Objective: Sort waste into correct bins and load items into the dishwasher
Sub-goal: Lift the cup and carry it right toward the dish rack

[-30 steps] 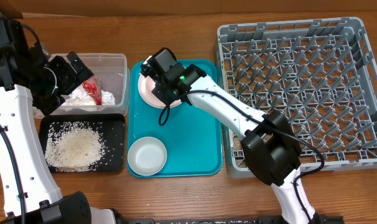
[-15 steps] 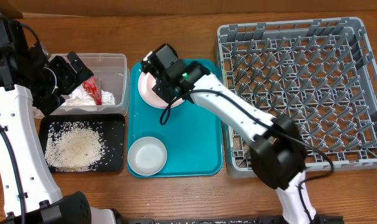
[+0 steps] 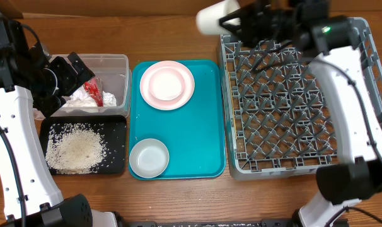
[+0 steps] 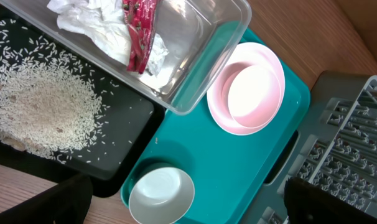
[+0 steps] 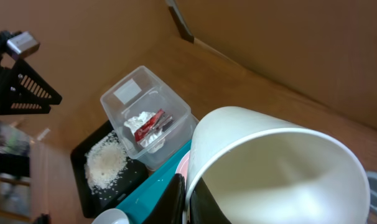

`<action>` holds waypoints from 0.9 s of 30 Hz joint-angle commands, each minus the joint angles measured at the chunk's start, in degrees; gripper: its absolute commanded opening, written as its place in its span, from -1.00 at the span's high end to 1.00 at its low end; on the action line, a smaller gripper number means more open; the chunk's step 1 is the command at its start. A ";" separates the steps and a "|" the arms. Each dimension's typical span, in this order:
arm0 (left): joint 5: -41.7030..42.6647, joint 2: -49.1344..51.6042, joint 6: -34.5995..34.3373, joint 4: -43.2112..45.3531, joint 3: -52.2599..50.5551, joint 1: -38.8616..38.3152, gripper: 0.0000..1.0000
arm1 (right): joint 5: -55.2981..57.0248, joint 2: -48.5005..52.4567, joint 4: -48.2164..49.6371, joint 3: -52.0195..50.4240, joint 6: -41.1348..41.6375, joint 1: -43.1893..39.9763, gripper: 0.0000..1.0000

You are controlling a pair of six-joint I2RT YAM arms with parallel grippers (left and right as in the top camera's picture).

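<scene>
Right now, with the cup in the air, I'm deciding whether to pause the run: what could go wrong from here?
The right hand appears to grip the small white cylindrical cup only at its rim, tilted sideways; it might slip.
In the overhead view the cup looks past the corner of the large grey plastic dish rack; released here, it could miss the rack.
The rack's upright pegs could catch and tip the cup on lowering.

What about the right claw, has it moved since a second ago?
Yes. The right gripper, shut on the white cup, swung rightward from over the teal tray to the grey rack's corner.
</scene>
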 commanded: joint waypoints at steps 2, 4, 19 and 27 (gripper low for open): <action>0.39 -0.07 1.05 0.07 0.76 0.24 -1.00 | -24.63 6.10 1.49 -0.44 -0.35 -7.08 0.92; 0.39 -0.07 1.05 0.07 0.76 0.24 -1.00 | -28.61 8.63 2.51 -0.44 -0.33 -9.01 0.92; 0.39 -0.07 1.05 0.07 0.76 0.24 -1.00 | -35.45 25.64 10.08 -0.44 -0.13 -10.97 0.92; 0.39 -0.07 1.05 0.09 0.76 0.24 -1.00 | -34.73 27.19 9.77 -0.79 -0.13 -10.97 0.92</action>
